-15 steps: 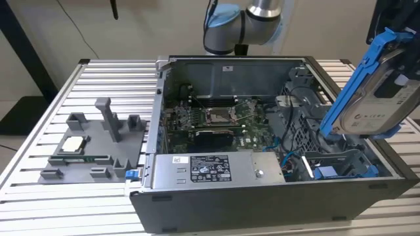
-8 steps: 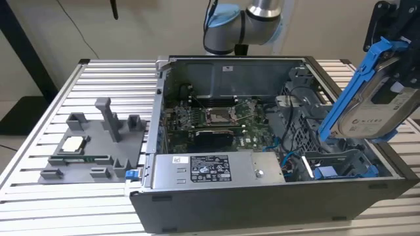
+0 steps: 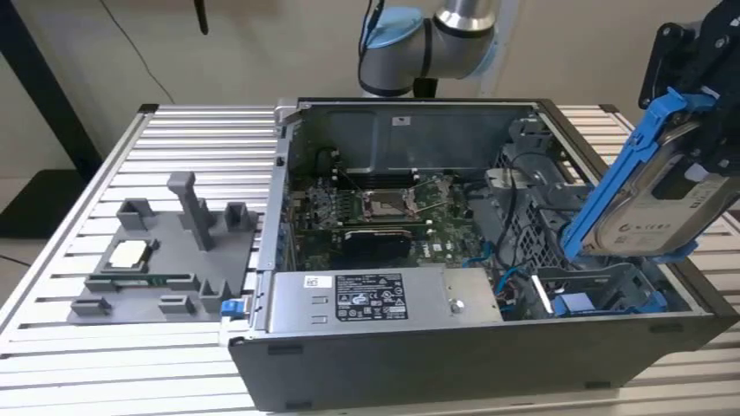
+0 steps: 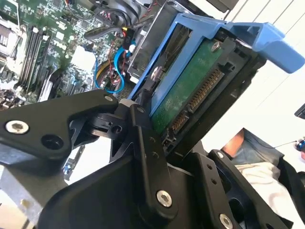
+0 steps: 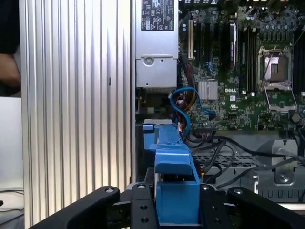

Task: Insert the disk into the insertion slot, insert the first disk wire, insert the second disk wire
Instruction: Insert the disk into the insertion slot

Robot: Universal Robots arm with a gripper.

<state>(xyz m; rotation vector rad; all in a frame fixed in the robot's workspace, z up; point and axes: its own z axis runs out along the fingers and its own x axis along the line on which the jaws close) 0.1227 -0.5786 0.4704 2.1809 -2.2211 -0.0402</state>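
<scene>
Disk (image 3: 653,204), one only, clamped in the gripper (image 5: 176,207). The fingers (image 4: 143,133) are closed on its two flat faces, near the upper end.

It hangs tilted, lower end just above the insertion slot (image 3: 595,282) at the exterior view's right of the open case (image 3: 463,364); not yet seated.

Judgement: the drive is dense for its size and rigid. The plastic frame looks smooth and probably gives a little, so the flat faces are the place to hold.

Green circuit board (image 4: 190,90) with its connector row lies bare on one face in the second wrist view; fragile, keep the grip off it.

Count: one slot with blue fittings, one blue cable (image 5: 183,102) looped nearby. The second wire is likely somewhere in the black bundle (image 5: 224,148); cannot pick it out.
</scene>
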